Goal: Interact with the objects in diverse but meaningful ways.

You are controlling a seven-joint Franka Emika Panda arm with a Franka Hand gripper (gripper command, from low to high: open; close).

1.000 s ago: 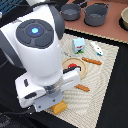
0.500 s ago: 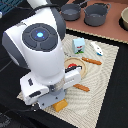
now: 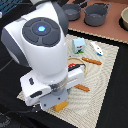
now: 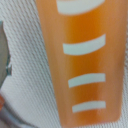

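Directly under the gripper [image 3: 59,100], golden-yellow bread loaf [image 4: 82,60], filling wrist view

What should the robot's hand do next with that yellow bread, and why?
Probably rise away and leave the bread loaf on the mat. The wrist view is filled by it, so the hand sits right above it. In the exterior view the arm hides the gripper, with only the loaf's end peeking out, so whether it's open can't be told.

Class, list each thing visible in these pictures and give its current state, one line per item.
bread loaf: lying flat on the mat, fills the wrist view.
end effector: hidden beneath the arm, open or shut unclear.
white carton: upright on the mat.
white-and-blue tube: lying on the mat.
grey pots: upright, beyond the mat.
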